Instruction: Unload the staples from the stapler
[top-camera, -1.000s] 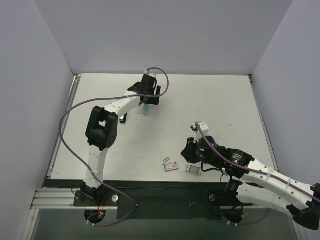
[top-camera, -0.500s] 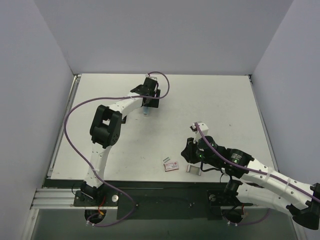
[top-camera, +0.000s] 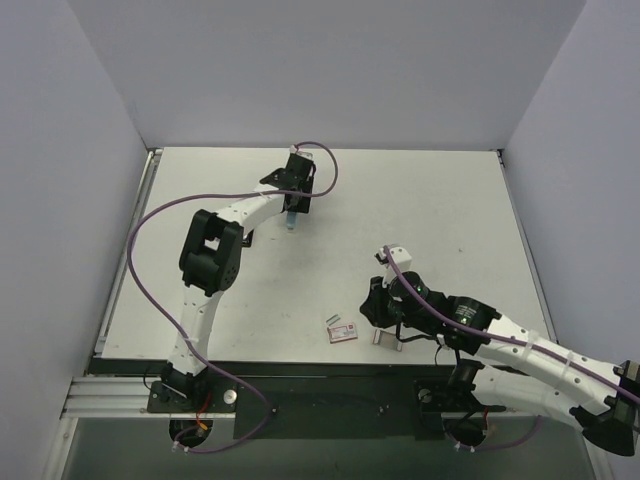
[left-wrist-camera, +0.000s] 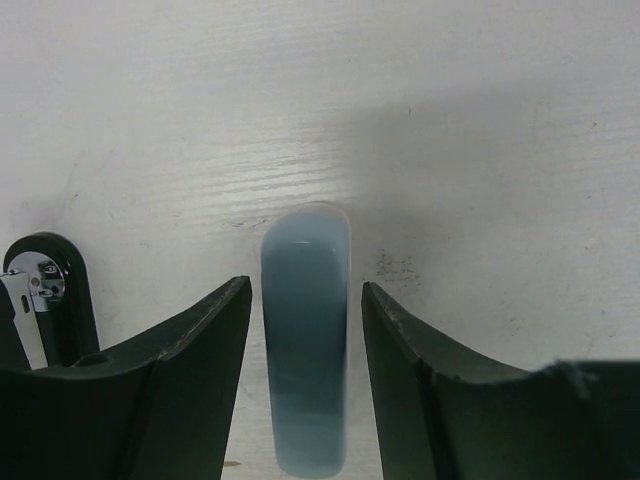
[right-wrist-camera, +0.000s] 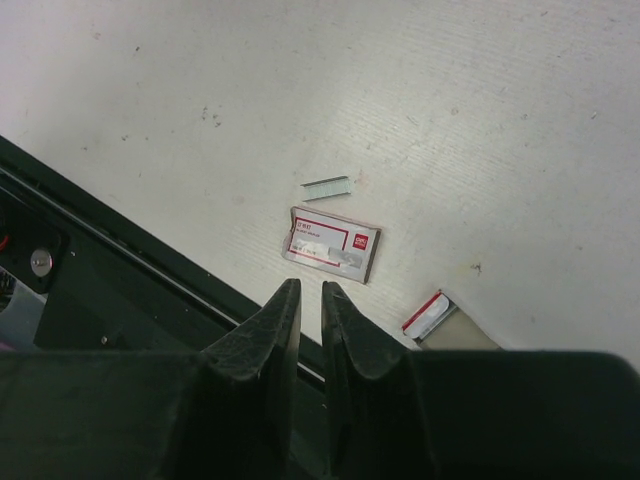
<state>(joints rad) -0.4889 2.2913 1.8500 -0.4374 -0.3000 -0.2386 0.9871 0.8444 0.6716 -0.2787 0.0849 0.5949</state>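
Stapler (left-wrist-camera: 70, 305): black, lying at the far middle of the table (top-camera: 450, 200), just beside the outer face of one finger of my left gripper (left-wrist-camera: 305, 295); the wrist view shows only its chrome-tipped end. My left jaws stand apart, straddling a pale blue bar (left-wrist-camera: 305, 390) without touching it. I judge the step in hand to be taking hold for unloading. Done well, it wants the jaws centred on the bar, not the black body, and closed squarely across its narrow width. My right gripper (right-wrist-camera: 310, 295), jaws nearly together on nothing, hovers near the front edge. Walls (top-camera: 330, 70): plain, pale, on three sides. Table: white, scuffed. Staple box (right-wrist-camera: 332, 243) and a loose strip of staples (right-wrist-camera: 328, 186) lie close together near that edge.
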